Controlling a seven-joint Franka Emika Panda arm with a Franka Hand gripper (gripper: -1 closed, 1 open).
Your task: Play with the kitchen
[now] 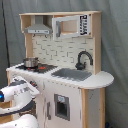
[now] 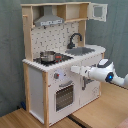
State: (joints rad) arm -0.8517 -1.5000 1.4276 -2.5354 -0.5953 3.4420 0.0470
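Item: the kitchen (image 1: 65,75), a child-size toy unit in white and light wood, standing upright on the floor before a grey curtain (image 1: 112,45), central in both exterior views. Fittings: black faucet (image 2: 75,39) over a grey sink (image 1: 72,75); black stovetop (image 2: 52,58) carrying a small metal pot (image 1: 31,62); grey hood (image 2: 50,21) above; tiled backsplash; upper cabinet with a windowed door (image 1: 67,26); knobs (image 2: 60,76) on the front panel; windowed oven door (image 2: 63,96) below. Adjacent: the white robot arm (image 2: 107,72), reaching horizontally at the front face, its gripper (image 2: 76,69) at knob height, just beside or touching the panel near the middle of the front; which, cannot be told. Claw state: cannot tell whether spread or pressed together. Handling note: the step appears to be working a knob or a front door; a slow, level approach square to the panel, with light force, would suit, since the unit looks light and could shift. Obscured: in the first exterior view the arm (image 1: 20,92) covers part of the lower front; the contact point and knob markings are indistinct; the arm's base is cut off.
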